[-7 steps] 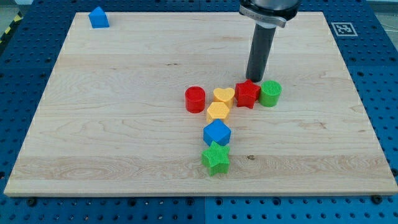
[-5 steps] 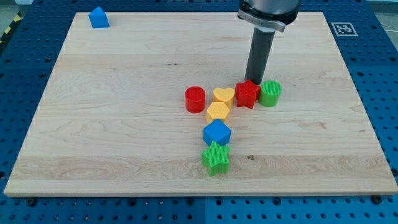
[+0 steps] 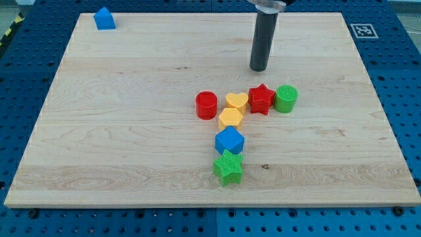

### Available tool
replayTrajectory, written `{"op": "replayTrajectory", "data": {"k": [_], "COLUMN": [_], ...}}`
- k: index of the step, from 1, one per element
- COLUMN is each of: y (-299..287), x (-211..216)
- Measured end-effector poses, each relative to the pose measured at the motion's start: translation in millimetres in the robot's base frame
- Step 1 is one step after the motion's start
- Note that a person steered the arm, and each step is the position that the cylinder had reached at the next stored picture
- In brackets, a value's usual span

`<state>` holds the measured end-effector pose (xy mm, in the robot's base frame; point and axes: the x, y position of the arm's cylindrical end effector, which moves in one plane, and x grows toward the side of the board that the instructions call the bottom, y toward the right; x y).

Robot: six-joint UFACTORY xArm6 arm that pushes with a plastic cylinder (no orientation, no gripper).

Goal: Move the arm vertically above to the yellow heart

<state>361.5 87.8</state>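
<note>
The yellow heart (image 3: 237,101) lies near the middle of the wooden board (image 3: 131,131). It sits between a red cylinder (image 3: 206,105) on the view's left and a red star (image 3: 261,99) on the view's right. A yellow hexagon (image 3: 231,118) touches it from below. My tip (image 3: 258,69) stands toward the view's top and a little right of the heart, apart from all blocks, just above the red star.
A green cylinder (image 3: 286,98) sits right of the red star. A blue cube (image 3: 229,140) and a green star (image 3: 228,167) line up below the yellow hexagon. A blue house-shaped block (image 3: 104,18) lies at the board's top left corner.
My tip has moved away from the red star, toward the view's top and slightly left. The blocks have not moved.
</note>
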Motion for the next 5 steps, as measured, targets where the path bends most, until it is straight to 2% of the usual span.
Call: {"op": "replayTrajectory", "data": {"k": [1,5], "y": [0,-19], "x": [0,-51]}}
